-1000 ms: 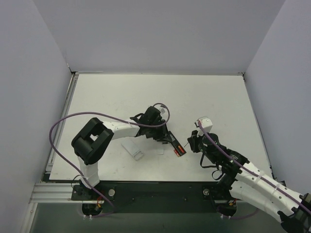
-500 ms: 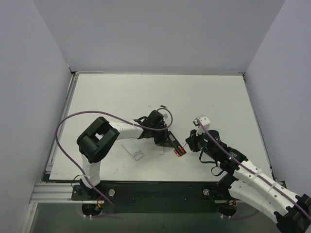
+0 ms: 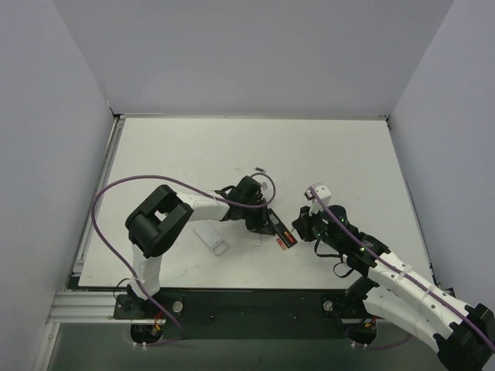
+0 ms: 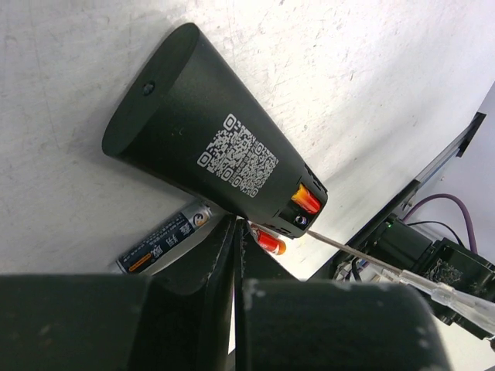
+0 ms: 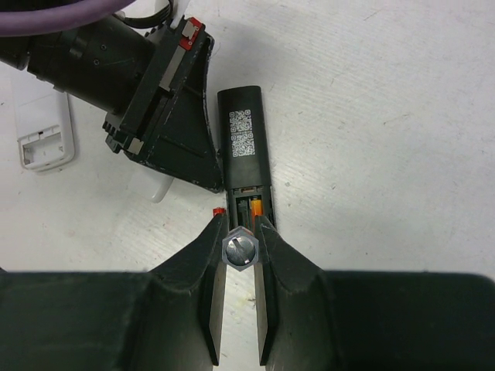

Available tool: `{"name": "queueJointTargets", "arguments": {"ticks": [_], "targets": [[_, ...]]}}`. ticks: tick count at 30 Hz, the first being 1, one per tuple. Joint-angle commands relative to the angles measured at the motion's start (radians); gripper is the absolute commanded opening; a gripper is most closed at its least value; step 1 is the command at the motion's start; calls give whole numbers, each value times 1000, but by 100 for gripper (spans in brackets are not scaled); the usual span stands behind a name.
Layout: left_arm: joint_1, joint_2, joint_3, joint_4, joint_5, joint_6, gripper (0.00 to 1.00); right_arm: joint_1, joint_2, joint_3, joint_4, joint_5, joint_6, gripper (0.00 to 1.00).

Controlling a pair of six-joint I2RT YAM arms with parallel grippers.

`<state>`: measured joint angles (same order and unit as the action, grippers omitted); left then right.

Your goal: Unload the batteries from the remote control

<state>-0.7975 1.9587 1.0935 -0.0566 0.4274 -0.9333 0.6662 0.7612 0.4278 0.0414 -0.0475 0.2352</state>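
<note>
Partly done: red battery [image 4: 267, 241] out on surface [image 4: 348, 77] beside remote [image 4: 209, 154]; second battery [image 4: 306, 199] not yet out of recess. Left end effector [image 4: 236, 228] pinched together against remote's side. Right end effector [image 5: 238, 224] clamped on pick [image 5: 238, 249], aimed at recess.

At mid-frame the left gripper [image 3: 267, 222] has slid down-right beside the remote control [image 3: 284, 231], jaws apparently narrowed, while the right gripper [image 3: 298, 230] edged left, bringing its thin rod [image 4: 348, 249] to the remote's lower end.
</note>
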Motion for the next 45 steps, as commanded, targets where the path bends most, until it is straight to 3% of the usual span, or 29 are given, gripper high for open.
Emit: {"name": "queueJointTargets", "arguments": {"ticks": [1, 10, 15, 21, 45], "targets": [[-3, 31, 58, 38, 2, 31, 13, -8, -13, -14, 37, -14, 33, 0], [-2, 46, 101, 80, 19, 57, 18, -8, -53, -40, 35, 17, 39, 0], [0, 46, 112, 64, 13, 67, 29, -11, -28, -38, 46, 18, 32, 0], [-2, 46, 126, 21, -1, 82, 33, -17, -19, -34, 52, 9, 13, 0], [1, 108, 236, -65, -50, 114, 35, -128, -17, -17, 124, -81, -76, 0]]}}
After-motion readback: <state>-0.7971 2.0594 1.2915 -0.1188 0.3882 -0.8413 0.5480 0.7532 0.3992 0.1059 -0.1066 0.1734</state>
